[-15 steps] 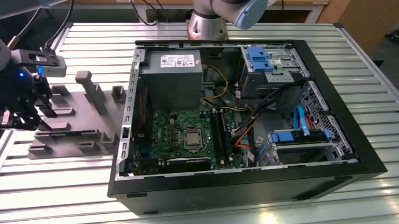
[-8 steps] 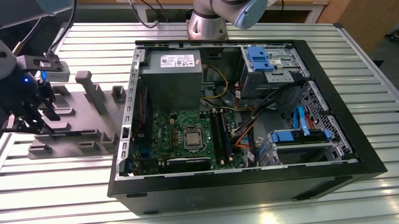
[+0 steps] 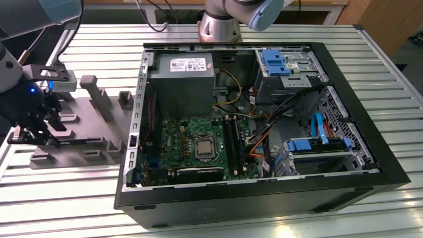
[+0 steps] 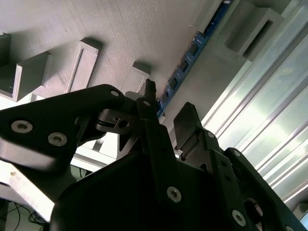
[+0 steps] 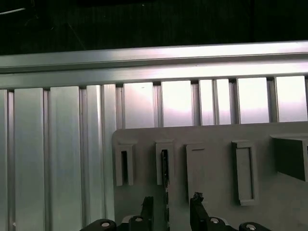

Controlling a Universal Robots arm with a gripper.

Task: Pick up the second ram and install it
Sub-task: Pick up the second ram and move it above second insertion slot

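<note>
The second ram stands on edge in a slotted block of the grey fixture plate, at the exterior view's left. In the first wrist view the ram shows as a thin dark strip. My gripper hangs low over it, open, with one black finger on each side of the stick and a gap on both sides. The second wrist view shows the same gripper straddling the stick's near end. The gripper sits over the plate's left side. The green motherboard lies inside the open computer case.
The black computer case lies open at the centre, holding a grey power supply, blue drive bays and loose cables. Upright blocks rise from the fixture plate. Everything rests on a ribbed aluminium table.
</note>
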